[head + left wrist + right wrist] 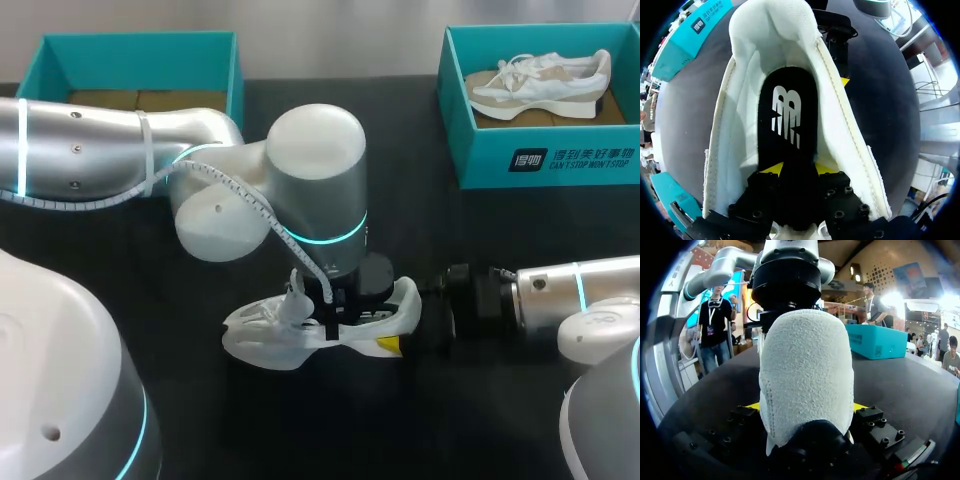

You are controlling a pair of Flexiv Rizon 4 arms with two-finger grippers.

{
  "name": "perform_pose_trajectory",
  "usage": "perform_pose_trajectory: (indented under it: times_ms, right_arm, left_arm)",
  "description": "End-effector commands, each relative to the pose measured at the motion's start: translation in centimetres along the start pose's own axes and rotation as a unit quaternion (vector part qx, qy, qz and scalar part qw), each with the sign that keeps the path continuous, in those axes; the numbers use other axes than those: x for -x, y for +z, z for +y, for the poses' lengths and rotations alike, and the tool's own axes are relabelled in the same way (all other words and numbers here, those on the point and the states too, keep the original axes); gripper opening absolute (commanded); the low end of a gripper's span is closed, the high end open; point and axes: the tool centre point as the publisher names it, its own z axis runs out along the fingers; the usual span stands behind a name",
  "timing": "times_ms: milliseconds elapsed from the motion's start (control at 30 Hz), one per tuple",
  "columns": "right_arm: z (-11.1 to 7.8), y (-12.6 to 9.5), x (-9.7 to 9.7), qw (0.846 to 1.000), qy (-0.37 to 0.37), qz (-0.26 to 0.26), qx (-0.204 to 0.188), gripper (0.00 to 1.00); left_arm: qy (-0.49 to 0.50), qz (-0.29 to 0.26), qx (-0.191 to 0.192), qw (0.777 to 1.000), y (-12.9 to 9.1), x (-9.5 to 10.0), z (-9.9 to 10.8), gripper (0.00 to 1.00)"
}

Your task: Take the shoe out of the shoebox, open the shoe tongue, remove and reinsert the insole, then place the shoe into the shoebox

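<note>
Our left claw (799, 169) is closed on the black insole (787, 115) inside the shoe (262, 340). Our right claw (806, 406) clamps the heel (805, 365) from both sides.

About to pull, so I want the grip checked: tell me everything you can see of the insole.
The insole is black and smooth-looking, with a white printed mark near its middle. It lies lengthwise inside the white shoe, rounded end at the heel, pale lining showing on both sides. Its other end narrows and runs between the yellow tips of the left gripper, which press it from two sides. Whether that end is lifted off the shoe bed cannot be told.
</note>
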Motion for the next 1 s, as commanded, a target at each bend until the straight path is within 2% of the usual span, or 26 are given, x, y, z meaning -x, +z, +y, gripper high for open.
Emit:
perform_pose_trajectory:
  times_ms: [33, 233, 467, 567, 667, 700, 833, 1000]
  right_arm:
    - [0.2, 0.0, 0.0, 1.0, 0.0, 0.0, -0.002, 0.0]
    - [0.2, 0.0, 0.0, 1.0, 0.0, 0.0, -0.002, 0.0]
    - [0.2, 0.0, 0.0, 1.0, 0.0, 0.0, -0.002, 0.0]
    - [0.2, 0.0, 0.0, 1.0, 0.0, 0.0, -0.002, 0.0]
    - [0.2, 0.0, 0.0, 1.0, 0.0, 0.0, -0.002, 0.0]
    - [0.2, 0.0, 0.0, 1.0, 0.0, 0.0, -0.002, 0.0]
    - [0.2, 0.0, 0.0, 1.0, 0.0, 0.0, -0.002, 0.0]
    - [0.2, 0.0, 0.0, 1.0, 0.0, 0.0, -0.002, 0.0]
  left_arm:
    - [-0.004, -0.011, 0.007, 1.0, 0.7, 0.6, -0.5, 0.36]
    - [-0.01, -0.035, 0.01, 0.999, 2.1, 1.1, -1.0, 0.36]
    - [-0.026, -0.045, 0.011, 0.999, 2.5, 3.2, -1.0, 0.31]
    - [-0.032, -0.054, 0.016, 0.998, 2.6, 3.9, -1.0, 0.22]
    - [-0.034, -0.056, 0.019, 0.998, 2.9, 4.3, -0.9, 0.09]
    - [-0.035, -0.056, 0.019, 0.998, 3.0, 4.3, -0.8, 0.02]
    - [-0.04, -0.051, 0.016, 0.998, 3.0, 4.6, -0.5, 0.0]
    - [-0.043, -0.026, -0.009, 0.999, 1.9, 4.8, 0.5, 0.0]
